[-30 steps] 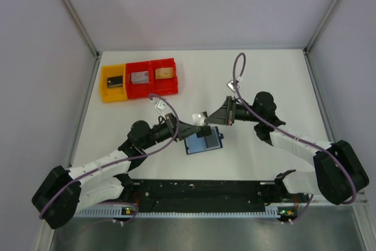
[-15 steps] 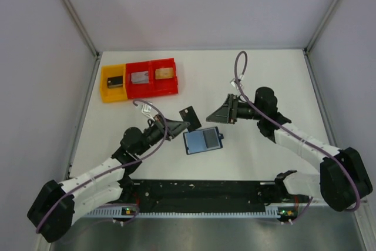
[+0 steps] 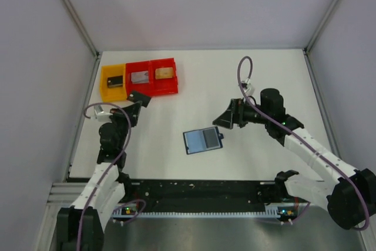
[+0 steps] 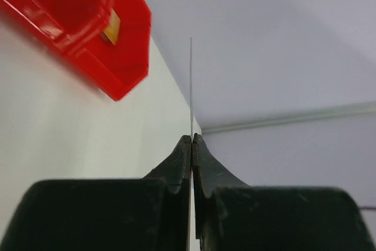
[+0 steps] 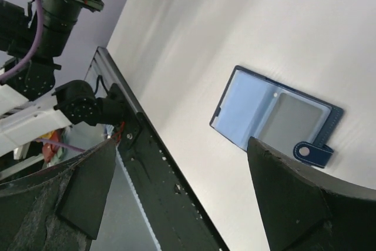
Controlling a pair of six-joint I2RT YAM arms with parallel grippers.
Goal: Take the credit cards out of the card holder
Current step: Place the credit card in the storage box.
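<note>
At the far left a yellow bin (image 3: 113, 97) and two red bins (image 3: 154, 90) stand in a row, each with a card-like thing inside. The left jaws are clenched on a thin dark card (image 3: 140, 97), which the wrist view shows edge-on. They hold it just on the near side of the middle bin, not yet over it. By my judgement, the drop needs only a short carry away from that arm's base. Toward the middle of the tabletop (image 3: 194, 80) lies the card holder (image 3: 203, 140), open and flat. Its long axis runs roughly left to right, with the clasp tab (image 5: 311, 152) at its right end. A grey card (image 5: 292, 123) sits in the half nearer that tab. The right jaws are spread wide and empty, hovering just right of the holder and a little beyond it. They are far nearer to it than the left ones, so that card looks like the right arm's to pull
</note>
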